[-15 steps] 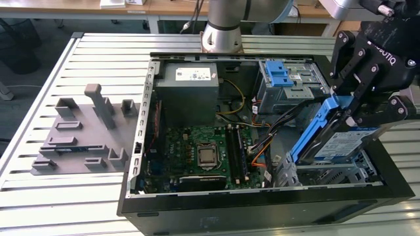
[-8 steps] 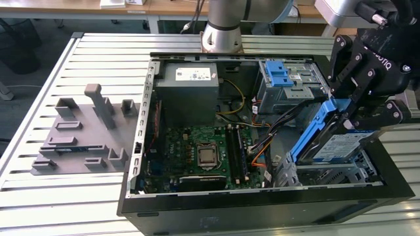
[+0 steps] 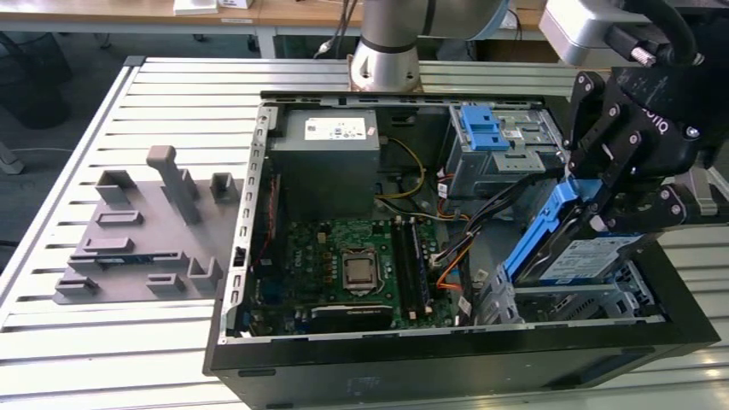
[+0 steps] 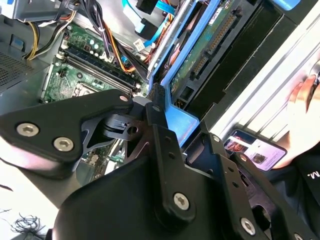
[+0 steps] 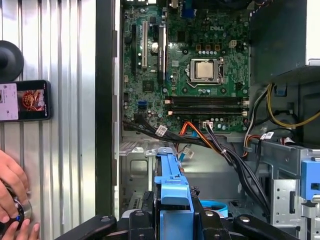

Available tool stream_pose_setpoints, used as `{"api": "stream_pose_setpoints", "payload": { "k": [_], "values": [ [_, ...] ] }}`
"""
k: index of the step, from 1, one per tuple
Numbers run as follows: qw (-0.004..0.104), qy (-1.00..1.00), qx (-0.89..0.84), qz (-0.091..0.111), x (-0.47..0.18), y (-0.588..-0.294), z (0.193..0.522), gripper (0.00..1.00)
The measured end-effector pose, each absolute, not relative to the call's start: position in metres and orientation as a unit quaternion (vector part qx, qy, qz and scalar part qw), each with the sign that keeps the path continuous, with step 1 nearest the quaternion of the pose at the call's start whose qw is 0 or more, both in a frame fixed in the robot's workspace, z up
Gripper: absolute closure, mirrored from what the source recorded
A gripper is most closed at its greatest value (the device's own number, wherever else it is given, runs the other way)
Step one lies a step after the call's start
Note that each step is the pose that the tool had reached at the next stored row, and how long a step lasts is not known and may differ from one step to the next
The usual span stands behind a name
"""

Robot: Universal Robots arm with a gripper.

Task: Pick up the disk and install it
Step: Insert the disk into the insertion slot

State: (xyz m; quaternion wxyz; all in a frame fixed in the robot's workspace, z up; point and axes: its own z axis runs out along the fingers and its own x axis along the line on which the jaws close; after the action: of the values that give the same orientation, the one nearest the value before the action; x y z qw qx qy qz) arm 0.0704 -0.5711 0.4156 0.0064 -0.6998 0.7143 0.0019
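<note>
Gripper clamped on the disk, tilted between its fingers, grey drive bay just beneath; I'd square the blue carrier to the bay, clear of the cables.

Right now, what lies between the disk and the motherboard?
Black and orange cables cross the gap between the disk and the motherboard, as the exterior view shows.

A slatted metal table stands on grey floor, wooden desks behind.
</note>
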Motion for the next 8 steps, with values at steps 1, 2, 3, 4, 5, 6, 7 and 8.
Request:
{"api": "stream_pose_setpoints", "payload": {
  "k": [1, 2, 3, 4, 5, 6, 7, 8],
  "values": [
    [0.006, 0.714, -0.7, 0.002, 0.0704, -0.5711, 0.4144, 0.63],
    [0.006, 0.714, -0.7, 0.002, 0.0704, -0.5711, 0.4131, 0.63],
    [0.006, 0.714, -0.7, 0.002, 0.0704, -0.5711, 0.4116, 0.63],
    [0.006, 0.714, -0.7, 0.002, 0.0704, -0.5711, 0.4102, 0.63],
    [0.006, 0.714, -0.7, 0.002, 0.0704, -0.5712, 0.4088, 0.63],
    [0.006, 0.714, -0.7, 0.002, 0.0704, -0.5712, 0.4074, 0.63],
    [0.006, 0.714, -0.7, 0.002, 0.0704, -0.5712, 0.406, 0.63],
    [0.006, 0.714, -0.7, 0.002, 0.0704, -0.5712, 0.4046, 0.63]
  ]
}}
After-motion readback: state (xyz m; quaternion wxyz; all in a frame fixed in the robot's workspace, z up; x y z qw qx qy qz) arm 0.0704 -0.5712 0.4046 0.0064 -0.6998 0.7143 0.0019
